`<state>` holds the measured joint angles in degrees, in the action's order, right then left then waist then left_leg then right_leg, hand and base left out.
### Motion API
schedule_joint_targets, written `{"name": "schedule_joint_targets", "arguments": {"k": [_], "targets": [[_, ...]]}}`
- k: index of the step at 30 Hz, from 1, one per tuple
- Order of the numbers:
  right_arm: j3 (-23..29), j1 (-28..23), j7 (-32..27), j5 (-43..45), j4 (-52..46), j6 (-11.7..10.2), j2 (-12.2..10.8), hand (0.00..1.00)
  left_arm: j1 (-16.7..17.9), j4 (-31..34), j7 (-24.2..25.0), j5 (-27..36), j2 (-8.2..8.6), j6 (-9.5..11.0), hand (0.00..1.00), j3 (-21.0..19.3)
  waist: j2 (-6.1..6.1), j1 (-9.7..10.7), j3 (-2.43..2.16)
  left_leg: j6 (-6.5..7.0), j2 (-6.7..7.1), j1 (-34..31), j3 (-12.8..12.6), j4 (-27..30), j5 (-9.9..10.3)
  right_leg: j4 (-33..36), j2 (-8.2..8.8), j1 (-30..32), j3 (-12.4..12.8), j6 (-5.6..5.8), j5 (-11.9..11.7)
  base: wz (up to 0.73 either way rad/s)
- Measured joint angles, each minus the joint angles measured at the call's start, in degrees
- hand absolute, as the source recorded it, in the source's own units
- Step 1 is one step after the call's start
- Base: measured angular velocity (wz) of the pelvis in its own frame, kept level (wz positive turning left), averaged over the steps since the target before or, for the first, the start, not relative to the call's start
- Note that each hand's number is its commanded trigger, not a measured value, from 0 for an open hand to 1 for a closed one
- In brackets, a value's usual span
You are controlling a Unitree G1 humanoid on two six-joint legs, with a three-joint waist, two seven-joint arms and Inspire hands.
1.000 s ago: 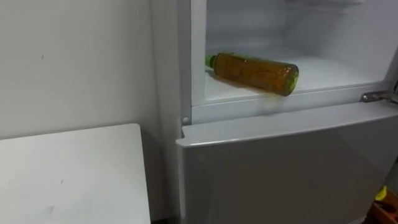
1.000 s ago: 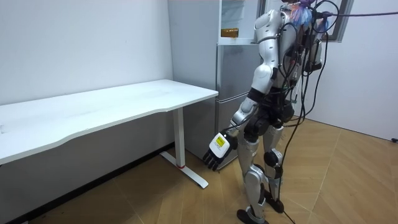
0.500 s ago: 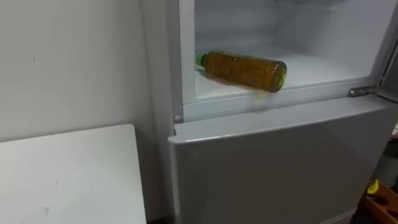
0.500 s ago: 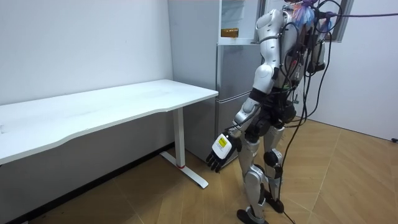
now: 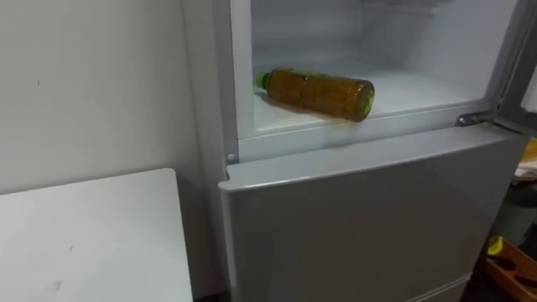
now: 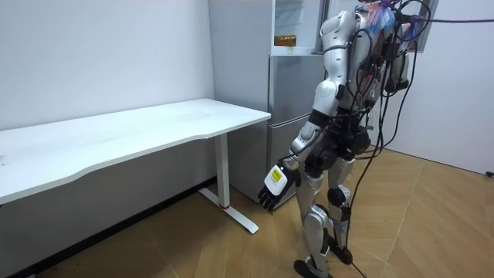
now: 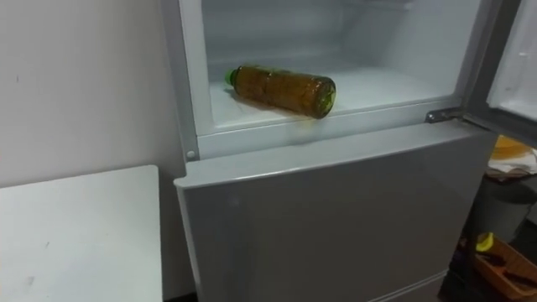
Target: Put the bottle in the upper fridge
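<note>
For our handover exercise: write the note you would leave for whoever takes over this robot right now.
Left hand: open, empty, hanging at the robot's side.
Bottle: lying on its side inside the upper fridge, near the front edge, with nothing touching it.
Done: bottle placed.
Left: probably shutting the upper door, which stands open at the right.

The bottle lies on its side in the fridge's open upper compartment; a white table stands left of the fridge.
</note>
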<state>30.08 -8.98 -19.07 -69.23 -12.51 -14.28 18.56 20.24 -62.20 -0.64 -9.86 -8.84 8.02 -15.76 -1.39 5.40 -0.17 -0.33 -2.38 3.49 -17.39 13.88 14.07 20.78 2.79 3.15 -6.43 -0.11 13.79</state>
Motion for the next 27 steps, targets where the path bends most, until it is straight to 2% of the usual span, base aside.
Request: {"name": "schedule_joint_targets", "arguments": {"k": [2, 5, 8, 9, 14, 21, 27], "targets": [[-0.8, 0.0, 0.0, 0.0, -0.9, -0.1, -0.4, 0.0, -0.7, 0.0, -0.2, -1.1, 0.02, 0.0, 0.0, 0.0, 0.23, -0.2, 0.01, 0.03, -0.02, 0.0, -0.4, 0.3, 0.0, 0.3, 0.01, 0.1, 0.2, -0.03, 0.0, -0.08], [-3.1, 0.0, 0.0, 0.1, -1.4, -1.8, -0.8, 0.0, -1.3, 0.0, -0.4, -1.8, 0.09, 0.9, 0.0, 0.2, 0.46, -0.8, 0.12, 0.1, -0.1, 0.1, -0.6, 0.9, 0.2, 1.0, 0.05, 0.2, 0.3, -0.16, 0.1, -0.04], [-5.5, 0.0, 0.2, 2.7, -1.8, -3.3, -2.3, 0.0, -1.4, -0.3, -0.4, -2.2, 0.15, 1.1, 0.0, 0.5, 0.59, -1.2, 0.14, 0.11, -0.28, -0.1, -0.5, 0.9, 0.2, 1.0, -0.06, 0.2, 0.4, -0.32, 0.0, 0.0], [-6.3, 0.0, 0.5, 4.3, -1.9, -3.4, -2.9, 0.0, -1.2, -0.5, -0.4, -2.2, 0.19, 1.1, 0.0, 0.9, 0.71, -1.2, 0.12, 0.13, -0.29, -0.1, -0.5, 0.9, 0.2, 1.0, -0.07, 0.2, 0.4, -0.36, 0.0, 0.0], [-10.1, 0.0, 2.3, 4.5, -2.4, -3.4, -3.1, 0.0, -0.6, -0.9, -0.5, -2.1, 0.24, 1.1, 0.0, 2.2, 1.12, -1.4, 0.07, 0.16, -0.28, -0.1, -0.1, 0.9, 0.2, 1.0, -0.08, 0.3, 0.3, -0.43, -0.3, -0.02], [-16.1, 0.0, 3.8, 4.6, -4.3, -3.5, -3.3, 0.0, -0.9, -0.9, -1.4, -2.2, 0.19, 1.0, 0.0, 6.5, 1.27, -1.5, -0.03, 0.15, -0.39, -1.1, 0.3, 1.6, 0.2, 0.9, -0.25, 1.2, 0.3, -0.58, -0.5, -0.02], [-21.5, 0.0, 5.5, 6.7, -4.6, -3.5, -4.2, 0.0, -2.2, -0.8, -1.4, -2.0, -0.19, 0.9, 0.0, 10.5, 1.33, -2.9, -0.07, 0.03, -0.77, -1.0, 0.3, 2.0, 0.3, 0.2, -0.6, 0.8, 0.3, -0.75, -0.8, -0.01]]}}
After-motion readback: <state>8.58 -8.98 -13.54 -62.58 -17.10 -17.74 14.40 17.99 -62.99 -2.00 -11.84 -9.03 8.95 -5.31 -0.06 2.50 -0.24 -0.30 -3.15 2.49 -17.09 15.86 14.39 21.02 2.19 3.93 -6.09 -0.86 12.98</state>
